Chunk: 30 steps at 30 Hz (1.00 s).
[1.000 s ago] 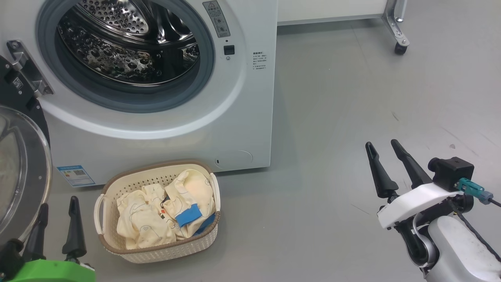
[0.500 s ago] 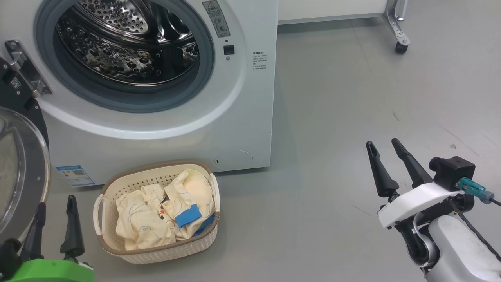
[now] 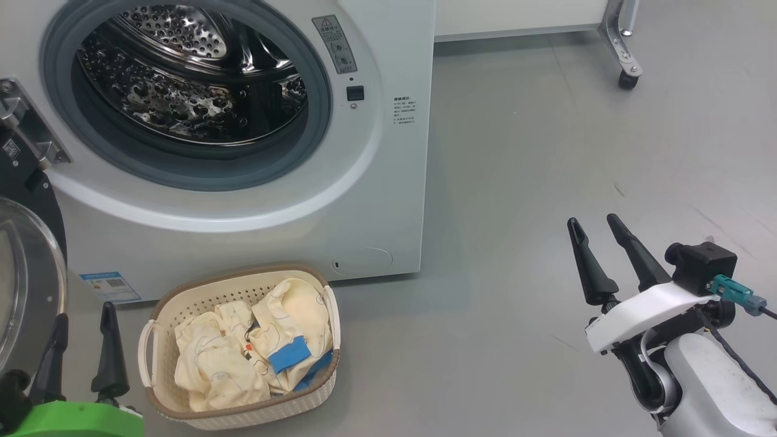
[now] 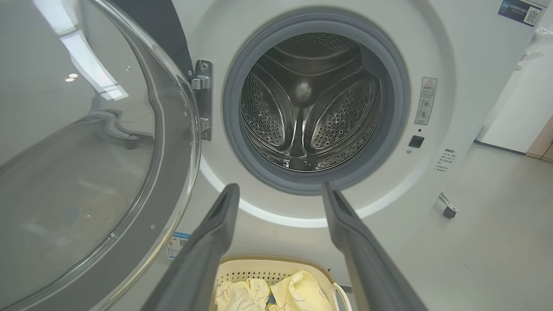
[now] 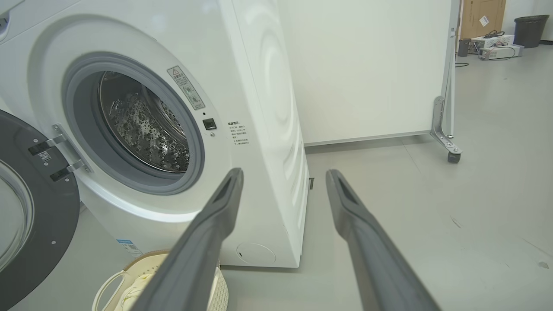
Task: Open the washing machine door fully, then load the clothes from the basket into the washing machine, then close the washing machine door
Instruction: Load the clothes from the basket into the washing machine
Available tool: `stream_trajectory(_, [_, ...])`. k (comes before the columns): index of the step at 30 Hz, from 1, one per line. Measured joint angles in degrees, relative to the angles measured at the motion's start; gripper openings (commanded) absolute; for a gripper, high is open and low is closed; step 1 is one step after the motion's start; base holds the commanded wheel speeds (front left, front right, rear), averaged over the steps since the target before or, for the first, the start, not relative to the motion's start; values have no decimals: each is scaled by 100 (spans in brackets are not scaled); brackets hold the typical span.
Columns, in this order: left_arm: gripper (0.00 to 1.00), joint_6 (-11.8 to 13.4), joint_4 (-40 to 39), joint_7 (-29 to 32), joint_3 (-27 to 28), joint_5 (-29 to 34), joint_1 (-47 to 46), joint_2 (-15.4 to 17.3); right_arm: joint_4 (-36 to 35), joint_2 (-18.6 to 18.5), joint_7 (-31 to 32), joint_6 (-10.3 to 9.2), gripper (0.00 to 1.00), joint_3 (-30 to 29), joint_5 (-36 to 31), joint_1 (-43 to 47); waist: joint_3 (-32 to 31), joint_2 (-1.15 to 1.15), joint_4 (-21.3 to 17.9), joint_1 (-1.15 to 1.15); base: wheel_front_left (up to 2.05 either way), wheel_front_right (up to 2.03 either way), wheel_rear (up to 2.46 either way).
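Note:
The white washing machine [image 3: 388,182] stands open, its steel drum [image 3: 182,79] bare inside the grey gasket. Its door [image 3: 24,285] hangs swung out at the left edge, glass bowl facing me; the left wrist view has that door [image 4: 77,164] close on its left. On the floor before the machine sits the cream basket [image 3: 159,402] holding the cream-yellow clothes [image 3: 243,352] with a blue cuff. My left gripper [image 3: 82,318] is open, just left of the basket and beside the door. My right gripper [image 3: 592,227] is open, over bare floor far to the right.
A white panel on a metal leg with a caster [image 3: 627,79] stands behind the machine at the back right. Grey floor [image 3: 516,212] spreads right of the machine. A blue label sticker [image 3: 109,286] marks the machine's lower left corner.
The whole head picture has shifted a little down and left, so the camera moved. The grippers stay open in the same places and the clothes lie as before.

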Motion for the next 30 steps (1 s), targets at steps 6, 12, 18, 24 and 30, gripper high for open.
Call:
stream_trajectory(6, [100,42,0,-2,5,0,0,-1,0,3,0,0,100,1,0,0,6,0,19,0,107,-107,0])
stream_trajectory(12, [100,42,1,-43,5,-1,0,-3,1,4,0,0,100,3,0,0,15,0,35,0,82,-82,0])
stream_trajectory(18, [100,42,1,-43,7,-1,0,-3,1,9,0,0,100,9,0,0,25,0,46,0,58,-58,0])
stream_trajectory(24, [100,42,2,-43,5,-1,-1,-3,2,13,0,0,100,21,0,-1,33,0,50,0,33,-33,0])
stream_trajectory(30, [100,41,3,-43,4,-1,-1,-3,1,14,0,0,100,32,0,-1,44,0,52,0,8,-8,0])
